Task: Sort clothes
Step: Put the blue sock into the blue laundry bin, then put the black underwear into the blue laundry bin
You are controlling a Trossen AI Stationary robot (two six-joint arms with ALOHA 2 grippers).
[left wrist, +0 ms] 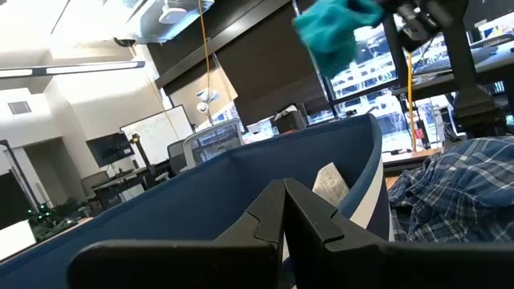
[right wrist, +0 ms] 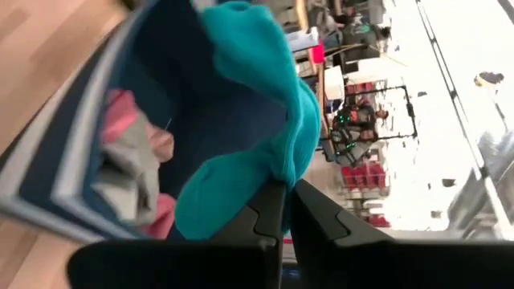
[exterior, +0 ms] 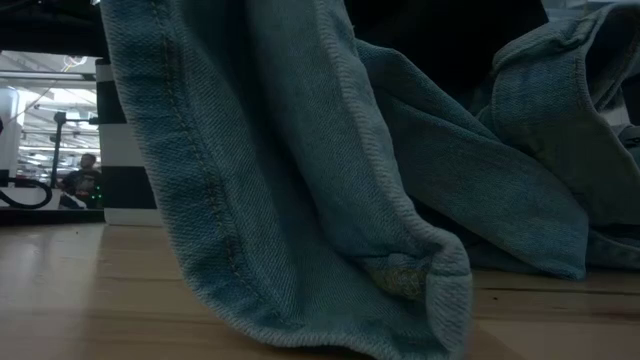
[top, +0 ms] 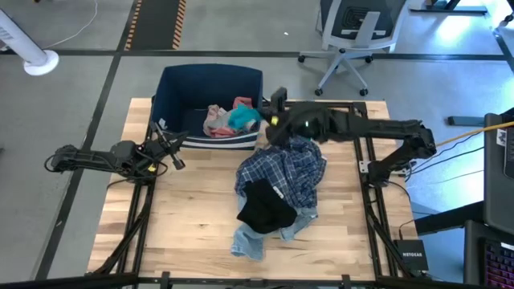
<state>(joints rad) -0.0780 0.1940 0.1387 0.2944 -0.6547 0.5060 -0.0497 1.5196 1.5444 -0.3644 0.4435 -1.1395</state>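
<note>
A small teal item (right wrist: 241, 96) hangs over the dark navy bin (top: 210, 84), with my right gripper (right wrist: 285, 210) shut on it; the high view shows that gripper (top: 260, 122) at the bin's right side. Pink and grey-white clothes (top: 218, 119) lie in the bin. On the table in front of the bin lie a blue plaid shirt (top: 281, 168), a black piece (top: 265, 207) on top of it, and light-blue jeans (top: 249, 241) nearest the front edge. My left gripper (top: 173, 152) waits shut beside the bin's left near corner. My right gripper pinches a bunched part of the teal item (right wrist: 275, 175) between its two fingers. The fingers reach in from the table's right, slanting a little downward. The item is lifted clear and droops slack from the fingers above the bin's inside (left wrist: 333, 32).
The bin stands at the table's far edge, left of centre. The pile of clothes covers the table's middle and near part; the jeans (exterior: 300, 200) fill the low view. Bare wood shows at the near left (top: 161, 225) and at the right. An office chair (top: 353, 40) stands beyond the table.
</note>
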